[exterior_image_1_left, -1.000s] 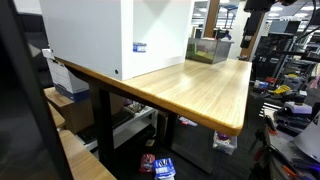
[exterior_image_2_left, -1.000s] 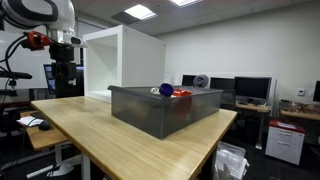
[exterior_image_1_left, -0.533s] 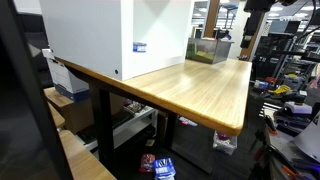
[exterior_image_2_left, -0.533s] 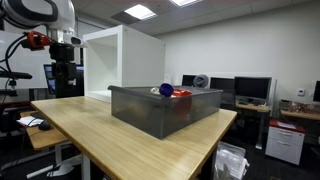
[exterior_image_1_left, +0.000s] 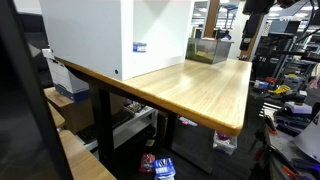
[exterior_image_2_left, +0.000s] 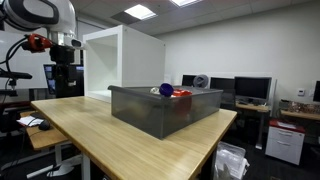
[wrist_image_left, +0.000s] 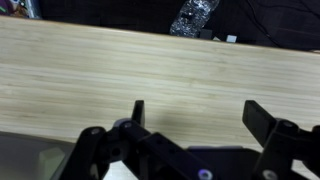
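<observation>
My gripper (wrist_image_left: 195, 112) is open and empty, its two black fingers spread wide above bare wooden tabletop (wrist_image_left: 150, 65). In both exterior views the gripper hangs high over the table's far end (exterior_image_2_left: 62, 75) (exterior_image_1_left: 247, 35). A dark grey bin (exterior_image_2_left: 165, 108) stands on the table (exterior_image_2_left: 120, 140) and holds a blue object (exterior_image_2_left: 166, 89) and a red object (exterior_image_2_left: 182, 93). The same bin shows small at the far end of the table in an exterior view (exterior_image_1_left: 210, 48). The gripper is well apart from the bin.
A large white open-fronted box (exterior_image_2_left: 125, 62) (exterior_image_1_left: 110, 35) stands on the table beside the bin. Monitors (exterior_image_2_left: 245, 90) and a desk are behind. Boxes and clutter lie on the floor under the table (exterior_image_1_left: 155, 165). The table edge (exterior_image_1_left: 190, 118) is near.
</observation>
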